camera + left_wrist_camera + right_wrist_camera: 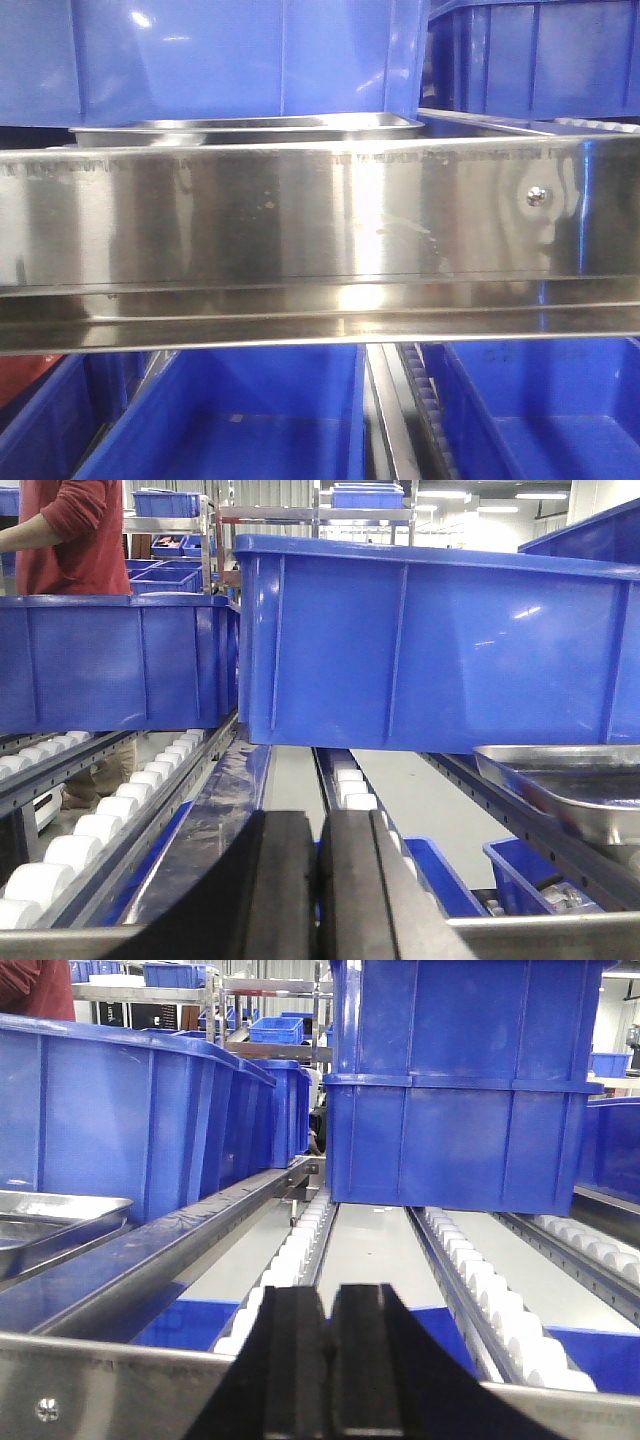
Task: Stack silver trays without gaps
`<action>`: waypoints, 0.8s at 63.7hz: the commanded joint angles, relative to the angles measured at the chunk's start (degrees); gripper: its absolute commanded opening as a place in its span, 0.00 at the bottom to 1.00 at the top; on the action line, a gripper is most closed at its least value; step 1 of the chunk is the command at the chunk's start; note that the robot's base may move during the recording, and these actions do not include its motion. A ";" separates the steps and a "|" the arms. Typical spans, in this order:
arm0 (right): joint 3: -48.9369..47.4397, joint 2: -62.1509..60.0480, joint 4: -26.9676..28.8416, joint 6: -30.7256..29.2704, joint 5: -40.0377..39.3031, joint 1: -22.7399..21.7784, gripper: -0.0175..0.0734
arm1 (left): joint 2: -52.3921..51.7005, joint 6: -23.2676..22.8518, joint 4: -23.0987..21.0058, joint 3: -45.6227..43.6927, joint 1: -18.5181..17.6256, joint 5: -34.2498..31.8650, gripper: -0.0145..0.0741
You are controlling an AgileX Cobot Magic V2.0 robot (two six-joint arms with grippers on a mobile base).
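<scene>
A silver tray [250,128] lies behind the steel rail in the front view, under a blue bin, and its rim and shallow wall show. A shiny rack rail [480,127] shows to its right. The left wrist view has a tray [570,785] at the right edge, and the right wrist view has one [50,1215] at the left edge. My left gripper [320,825] is shut with nothing in it, low over a roller lane and left of the tray. My right gripper [328,1300] is also shut and empty, right of the tray. Neither gripper touches a tray.
A long steel shelf rail [300,230] with a screw [537,196] crosses the front view. Blue bins [430,650] [460,1090] stand on the roller lanes [480,1280], close above and beside the tray. Other bins [230,420] sit on the lower level. A person in red [70,535] stands far left.
</scene>
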 commanded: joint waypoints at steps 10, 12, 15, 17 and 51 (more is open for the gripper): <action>0.01 -0.19 -0.16 -0.21 -0.99 -0.17 0.11 | -0.16 -0.13 -0.27 -0.14 -0.21 -0.93 0.16; 0.01 -0.19 -0.16 -0.21 -0.99 -0.17 0.11 | -0.16 -0.13 -0.27 -0.14 -0.21 -0.93 0.16; 0.01 -0.19 -0.16 -0.21 -0.99 -0.17 0.11 | -0.16 -0.13 -0.27 -0.14 -0.21 -0.93 0.16; 0.01 -0.19 -0.16 -0.21 -0.99 -0.17 0.11 | -0.16 -0.13 -0.27 -0.14 -0.21 -0.93 0.16; 0.01 -0.19 -0.16 -0.21 -0.99 -0.17 0.11 | -0.16 -0.13 -0.27 -0.14 -0.21 -0.93 0.16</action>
